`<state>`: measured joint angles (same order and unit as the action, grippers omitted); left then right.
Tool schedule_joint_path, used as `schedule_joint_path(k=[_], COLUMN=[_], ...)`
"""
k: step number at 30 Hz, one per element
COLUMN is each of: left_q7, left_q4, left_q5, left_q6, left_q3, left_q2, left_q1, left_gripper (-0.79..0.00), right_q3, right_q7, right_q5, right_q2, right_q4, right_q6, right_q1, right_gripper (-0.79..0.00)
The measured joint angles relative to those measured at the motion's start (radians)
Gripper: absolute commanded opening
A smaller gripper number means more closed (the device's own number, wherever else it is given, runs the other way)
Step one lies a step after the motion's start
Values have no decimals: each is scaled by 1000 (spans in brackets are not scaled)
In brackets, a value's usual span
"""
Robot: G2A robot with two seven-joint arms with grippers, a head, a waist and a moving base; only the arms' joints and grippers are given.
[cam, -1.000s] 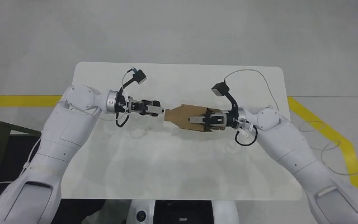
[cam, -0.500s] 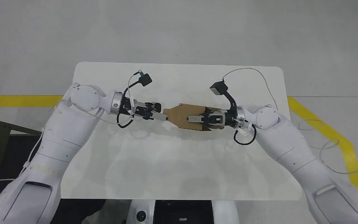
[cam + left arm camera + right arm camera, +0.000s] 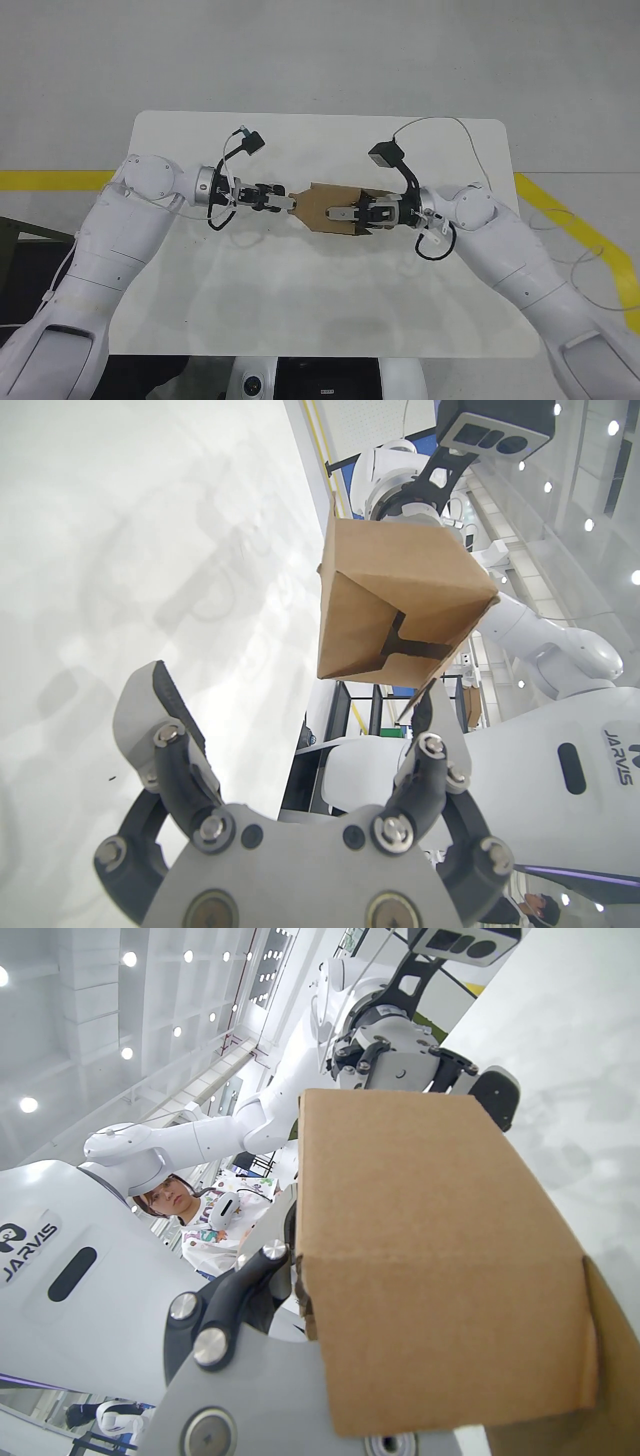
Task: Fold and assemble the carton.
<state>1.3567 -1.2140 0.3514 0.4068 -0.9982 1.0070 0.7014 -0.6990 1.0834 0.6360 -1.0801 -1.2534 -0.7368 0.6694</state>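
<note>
A brown carton (image 3: 325, 206) hangs above the table's middle, with my right gripper (image 3: 350, 213) shut on its side wall. In the right wrist view the carton (image 3: 430, 1248) hides most of the right gripper; one finger (image 3: 280, 1228) shows pressed against its wall. My left gripper (image 3: 284, 198) is at the carton's half-closed end, open. In the left wrist view that end of the carton (image 3: 395, 600) shows folded flaps with a dark gap. The left gripper (image 3: 295, 705) is spread wide just short of it, one fingertip (image 3: 427, 705) touching a loose flap edge.
The white table (image 3: 320, 290) lies beneath both arms, with bare surface in front and behind. A yellow floor line (image 3: 50, 180) runs past both table ends. The left gripper (image 3: 400, 1068) shows beyond the carton in the right wrist view.
The right arm has carried the carton a little toward the left arm. The left gripper dipped a little, staying at the carton's end.
</note>
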Motion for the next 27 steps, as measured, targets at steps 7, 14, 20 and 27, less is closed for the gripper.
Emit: schedule_joint_path(k=[7,14,20,27], left_q7=[14,12,16,22], left_q4=[-2,-10,-15,-18], left_q5=[16,36,59,72], left_q6=[-6,6,7,8], left_q3=[7,10,15,23], left_q2=[2,5,8,12], left_q1=[1,1,7,7], left_gripper=[0,0,0,0], right_q3=[14,33,50,61], right_q7=[-6,-15,-21,-25], right_q5=[19,35,44,48], right_q2=[-7,-19,-29,-36], right_q4=[-15,-30,-35,-31], right_q6=[-6,-15,-21,-25], right_q1=[-4,-15,-22,-29], right_gripper=[-785,-785,-785,-785])
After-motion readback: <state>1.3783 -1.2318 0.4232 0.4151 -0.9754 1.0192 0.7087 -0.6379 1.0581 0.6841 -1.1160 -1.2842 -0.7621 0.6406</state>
